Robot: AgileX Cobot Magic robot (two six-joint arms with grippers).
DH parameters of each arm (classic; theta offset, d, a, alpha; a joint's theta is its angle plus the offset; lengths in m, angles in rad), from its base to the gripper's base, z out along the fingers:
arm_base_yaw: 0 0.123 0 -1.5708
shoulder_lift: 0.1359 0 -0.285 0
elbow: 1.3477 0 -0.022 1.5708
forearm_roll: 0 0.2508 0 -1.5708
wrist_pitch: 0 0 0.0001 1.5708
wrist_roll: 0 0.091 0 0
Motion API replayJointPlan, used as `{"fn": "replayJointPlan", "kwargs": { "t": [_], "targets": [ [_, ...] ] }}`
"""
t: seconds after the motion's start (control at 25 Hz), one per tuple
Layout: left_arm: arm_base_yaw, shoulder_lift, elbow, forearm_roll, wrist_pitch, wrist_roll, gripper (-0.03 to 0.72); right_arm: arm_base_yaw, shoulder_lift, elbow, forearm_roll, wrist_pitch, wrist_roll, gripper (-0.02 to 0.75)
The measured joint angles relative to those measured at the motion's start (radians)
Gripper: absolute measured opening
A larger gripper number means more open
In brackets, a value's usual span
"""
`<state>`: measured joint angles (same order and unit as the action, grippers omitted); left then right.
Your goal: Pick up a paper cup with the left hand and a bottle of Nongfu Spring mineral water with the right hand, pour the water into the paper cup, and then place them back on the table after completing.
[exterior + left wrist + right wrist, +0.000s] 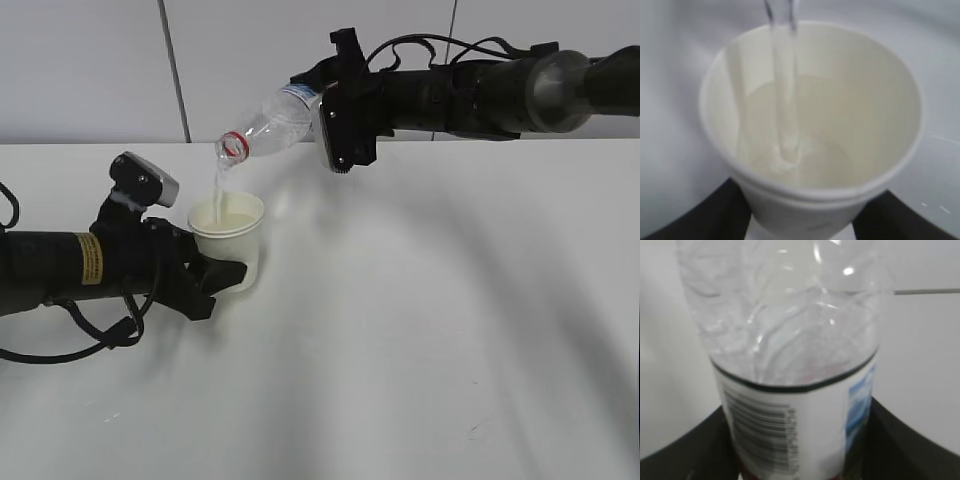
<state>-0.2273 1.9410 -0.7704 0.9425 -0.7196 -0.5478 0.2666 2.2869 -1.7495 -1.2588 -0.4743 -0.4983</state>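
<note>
My left gripper [225, 272], on the arm with the yellow label, is shut on a white paper cup [228, 233] and holds it upright at the left of the white table [420, 330]. My right gripper [322, 118] is shut on a clear water bottle [268, 124], tilted neck-down to the left above the cup. A thin stream of water [217, 185] falls from its red-ringed mouth into the cup. In the left wrist view the stream [785, 90] lands in the water pooled in the cup [880, 130]. In the right wrist view the bottle [790, 360] fills the frame, label and barcode facing me.
A light tiled wall [90, 70] stands behind the table. The right arm [500, 95] reaches in from the upper right, above the table. A black cable [70, 345] loops under the left arm.
</note>
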Motion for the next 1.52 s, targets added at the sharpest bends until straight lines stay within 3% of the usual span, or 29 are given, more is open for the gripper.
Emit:
{"fn": "replayJointPlan", "kwargs": {
  "t": [0.32, 0.52, 0.68, 1.0, 1.16, 1.52],
  "targets": [
    [0.026, 0.001, 0.0, -0.091, -0.102, 0.065, 0.368, 0.0, 0.0, 0.0, 0.0, 0.002, 0.404, 0.439],
    [0.029, 0.001, 0.0, -0.165, -0.106, 0.137, 0.368, 0.0, 0.0, 0.037, -0.074, -0.035, 0.755, 0.44],
    [0.033, 0.001, 0.0, -0.176, -0.137, 0.154, 0.368, 0.0, 0.0, 0.085, -0.075, -0.083, 0.893, 0.44],
    [0.044, 0.001, 0.006, -0.192, -0.142, 0.154, 0.368, -0.068, 0.0, 0.174, 0.049, -0.233, 1.081, 0.439],
    [0.045, 0.017, 0.036, -0.21, -0.205, 0.158, 0.368, -0.117, 0.0, 0.247, 0.09, -0.37, 1.101, 0.439],
    [0.045, 0.072, 0.055, -0.209, -0.274, 0.179, 0.368, -0.171, 0.0, 0.401, 0.136, -0.482, 1.09, 0.439]
  ]
}}
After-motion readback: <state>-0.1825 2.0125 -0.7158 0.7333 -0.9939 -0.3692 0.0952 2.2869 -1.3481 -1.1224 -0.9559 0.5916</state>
